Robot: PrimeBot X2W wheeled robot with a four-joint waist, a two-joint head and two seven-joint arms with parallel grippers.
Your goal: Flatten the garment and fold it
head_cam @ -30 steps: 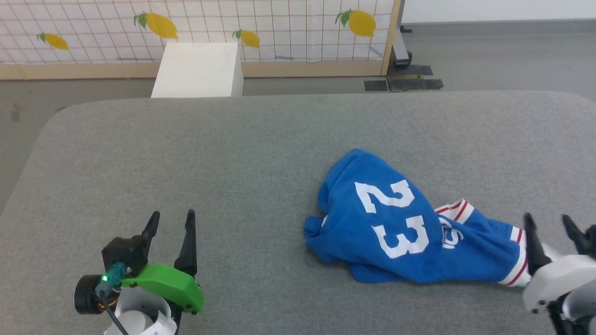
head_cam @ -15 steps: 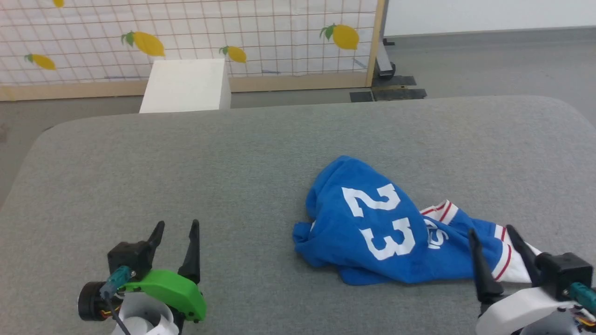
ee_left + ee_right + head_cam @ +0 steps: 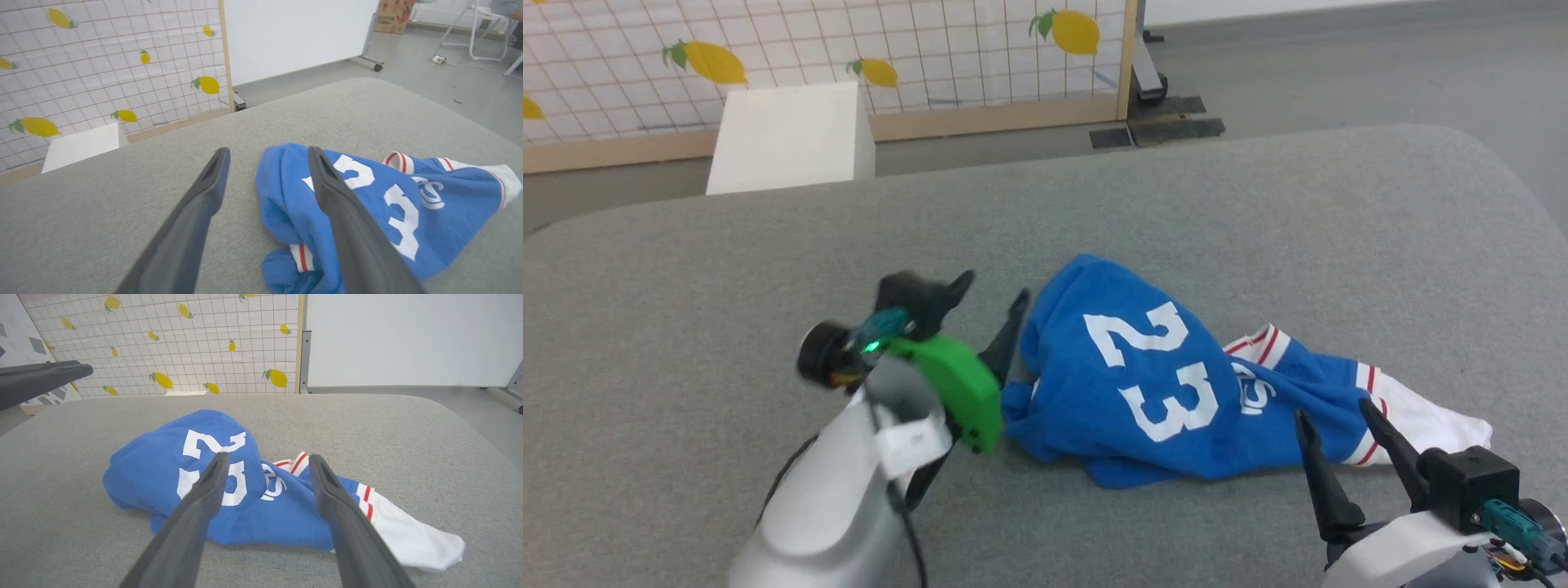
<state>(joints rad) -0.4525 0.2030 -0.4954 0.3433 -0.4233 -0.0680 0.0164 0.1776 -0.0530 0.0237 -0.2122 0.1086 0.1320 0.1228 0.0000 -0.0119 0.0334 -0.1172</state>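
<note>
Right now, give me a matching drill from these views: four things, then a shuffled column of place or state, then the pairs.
Things
1. garment
2. left gripper
3. right gripper
4. white box

Place or state
a. open, by the white sleeve
b. beyond the grey table, in front of the lemon-print screen
c. crumpled on the table, "23" facing up
d. open, beside the bunched blue end

Pairs: 1-c, 2-d, 3-a, 4-b
</note>
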